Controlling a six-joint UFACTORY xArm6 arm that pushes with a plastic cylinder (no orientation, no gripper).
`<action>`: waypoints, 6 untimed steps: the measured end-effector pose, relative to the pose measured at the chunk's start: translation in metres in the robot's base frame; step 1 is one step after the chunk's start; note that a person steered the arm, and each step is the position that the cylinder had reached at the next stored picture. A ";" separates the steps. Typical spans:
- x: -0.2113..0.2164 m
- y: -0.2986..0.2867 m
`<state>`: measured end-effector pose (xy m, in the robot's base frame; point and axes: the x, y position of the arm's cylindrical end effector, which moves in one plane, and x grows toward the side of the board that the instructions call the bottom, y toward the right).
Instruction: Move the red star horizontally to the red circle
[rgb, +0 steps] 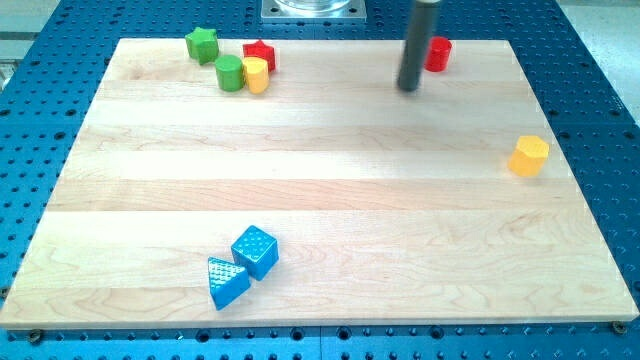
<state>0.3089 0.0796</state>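
Note:
The red star (262, 52) lies near the view's top left, touching a yellow heart-shaped block just below it. The red circle (438, 53) is a red cylinder near the view's top right, partly behind the dark rod. My tip (408, 88) is moving just over the board just left of and below the red circle, far to the right of the red star.
A green star (202, 44) and a green cylinder (230, 73) sit left of the red star. A yellow hexagonal block (529, 155) lies at the right edge. A blue cube (254, 250) and blue triangle (226, 282) sit at the bottom left. The wooden board (330, 200) rests on a blue perforated table.

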 end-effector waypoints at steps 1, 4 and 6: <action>0.014 -0.148; -0.046 -0.243; -0.087 -0.203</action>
<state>0.2218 -0.1231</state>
